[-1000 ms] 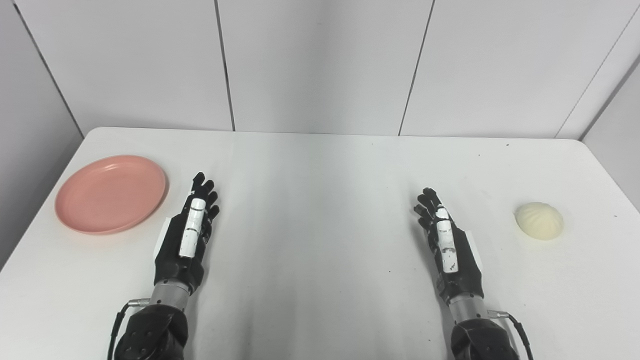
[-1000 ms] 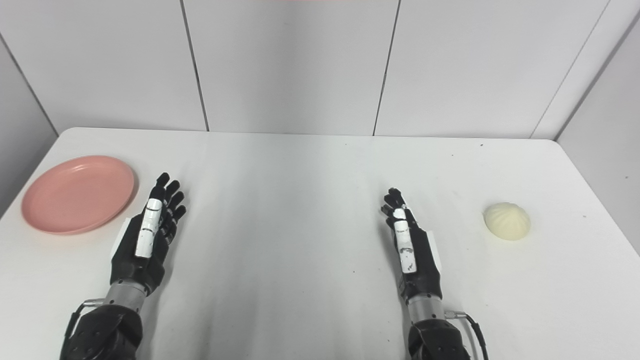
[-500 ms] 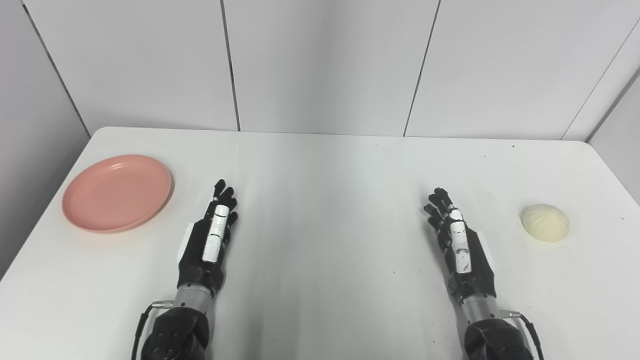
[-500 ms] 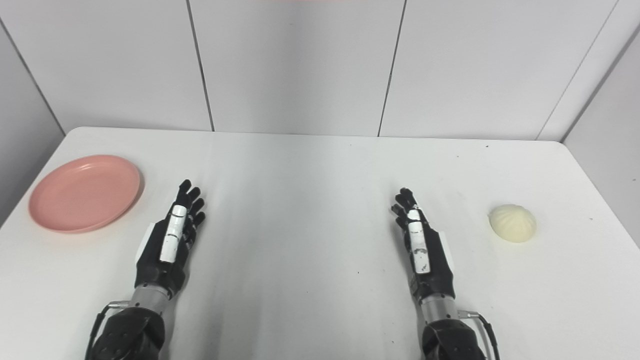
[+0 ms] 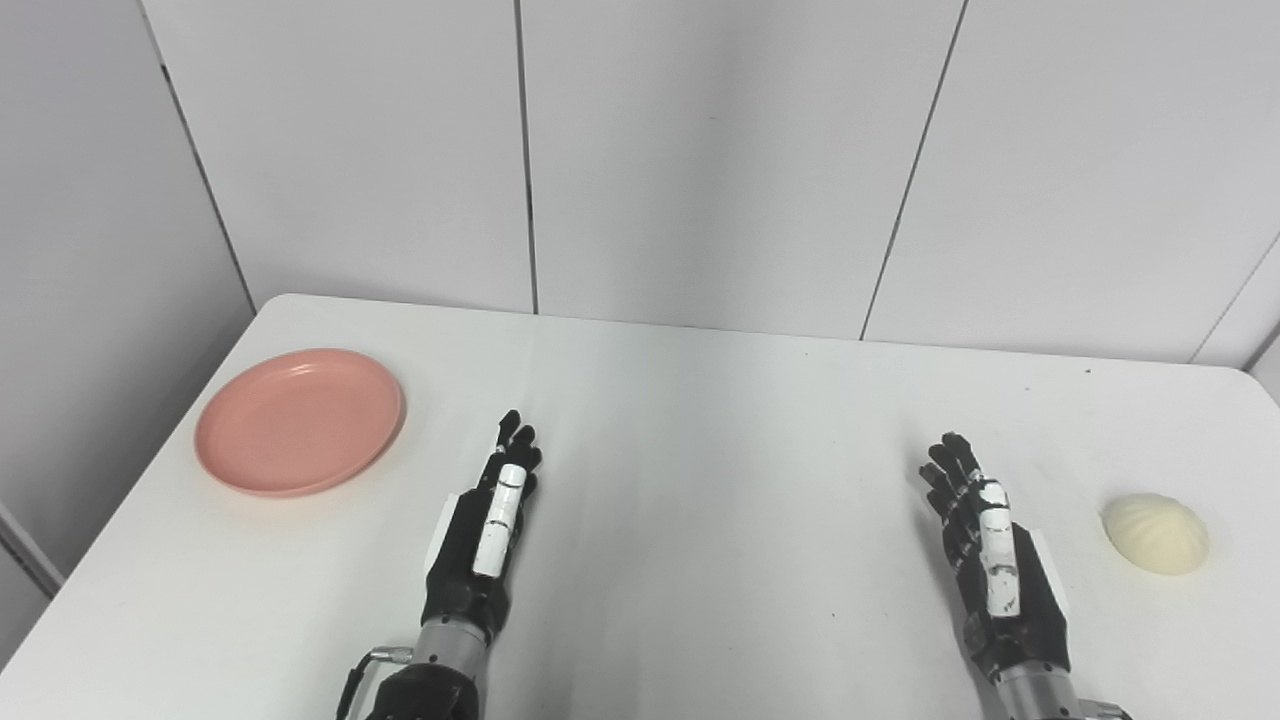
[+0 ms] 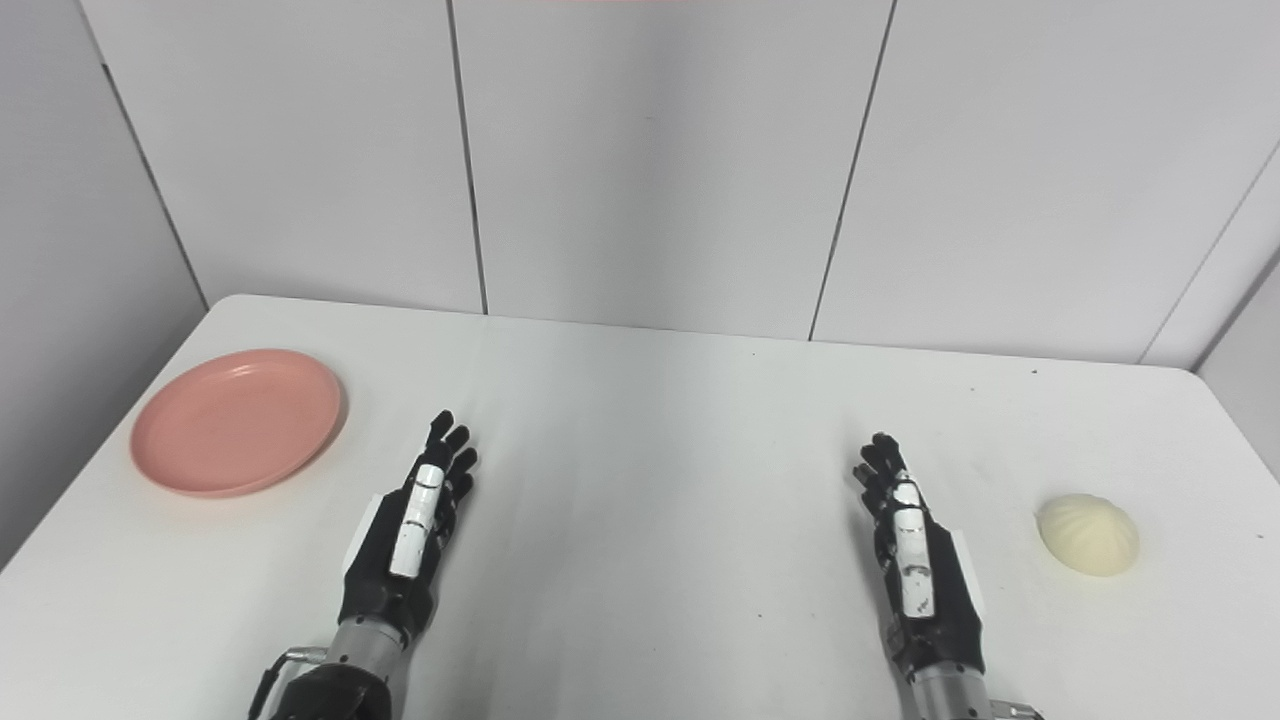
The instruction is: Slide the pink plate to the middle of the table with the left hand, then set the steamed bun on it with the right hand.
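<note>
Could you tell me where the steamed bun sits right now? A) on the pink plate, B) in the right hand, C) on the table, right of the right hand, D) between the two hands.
C: the steamed bun lies on the bare table, apart from the open right hand, while the pink plate at far left is empty.

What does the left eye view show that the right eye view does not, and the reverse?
Only the left eye view shows a dark seam low on the left wall, beside the table. Only the right eye view shows the table's far right corner whole, with the side wall behind it. Both show the pink plate at far left, the steamed bun at right, and the left hand and right hand between them, fingers outstretched, holding nothing.
</note>
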